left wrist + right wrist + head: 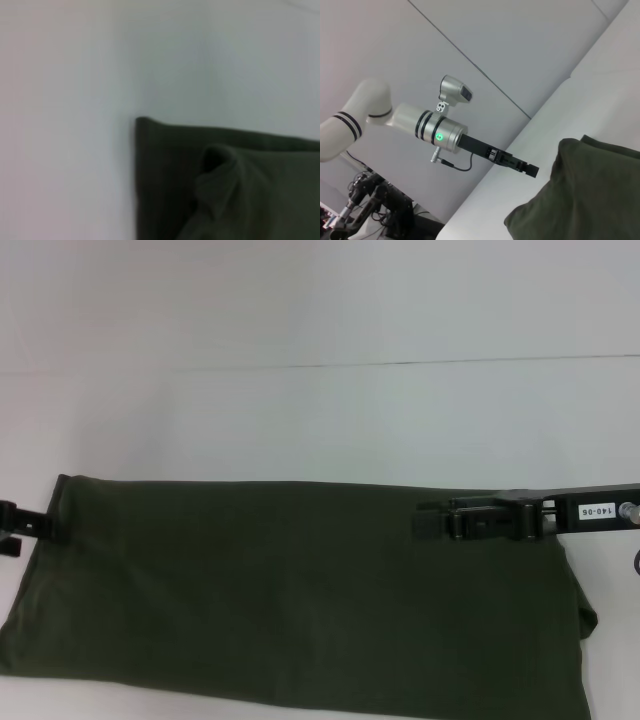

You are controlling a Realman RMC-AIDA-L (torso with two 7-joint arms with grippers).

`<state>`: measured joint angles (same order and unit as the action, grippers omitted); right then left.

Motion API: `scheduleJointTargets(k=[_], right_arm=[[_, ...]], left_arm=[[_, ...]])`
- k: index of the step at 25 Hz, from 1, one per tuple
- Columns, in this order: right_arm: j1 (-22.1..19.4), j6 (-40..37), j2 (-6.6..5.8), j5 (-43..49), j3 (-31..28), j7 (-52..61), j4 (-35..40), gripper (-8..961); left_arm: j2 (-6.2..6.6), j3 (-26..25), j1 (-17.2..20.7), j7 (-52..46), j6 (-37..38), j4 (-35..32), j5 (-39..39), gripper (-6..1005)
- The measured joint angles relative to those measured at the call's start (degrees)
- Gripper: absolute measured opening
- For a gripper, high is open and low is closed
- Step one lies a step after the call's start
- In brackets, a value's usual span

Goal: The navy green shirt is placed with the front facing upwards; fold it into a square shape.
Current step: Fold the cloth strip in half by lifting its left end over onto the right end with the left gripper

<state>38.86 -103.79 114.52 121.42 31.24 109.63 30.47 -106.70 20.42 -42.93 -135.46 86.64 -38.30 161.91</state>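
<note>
Head view shows the left gripper (20, 525) at the far left edge of the dark olive green shirt (300, 600), which lies folded into a long band across the white table (300, 420); I cannot tell its finger state. Over on the right, the right gripper (432, 522) hovers above the shirt's upper edge, fingers likewise unreadable. If either pinches only the top layer, the fold could slide open.
</note>
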Motion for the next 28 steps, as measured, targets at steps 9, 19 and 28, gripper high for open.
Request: scheduleJointTargets(k=[9, 19, 28], right_arm=[[0.4, 0.6, 1.35, -0.1, -0.1, 0.1, -0.5, 801], [0.3, 1.3, 1.47, -0.6, -0.1, 0.5, -1.0, 801], [0.3, 1.7, 1.47, -0.7, -0.1, 0.7, -1.0, 802]], left_arm=[[0.42, -6.0, 1.9, 5.6, -3.3, 2.4, -0.1, 861], [0.1, -6.5, 2.7, 5.9, -6.1, 4.2, -0.4, 859], [0.1, -6.0, 2.5, 5.8, -6.9, 5.2, -0.3, 858]])
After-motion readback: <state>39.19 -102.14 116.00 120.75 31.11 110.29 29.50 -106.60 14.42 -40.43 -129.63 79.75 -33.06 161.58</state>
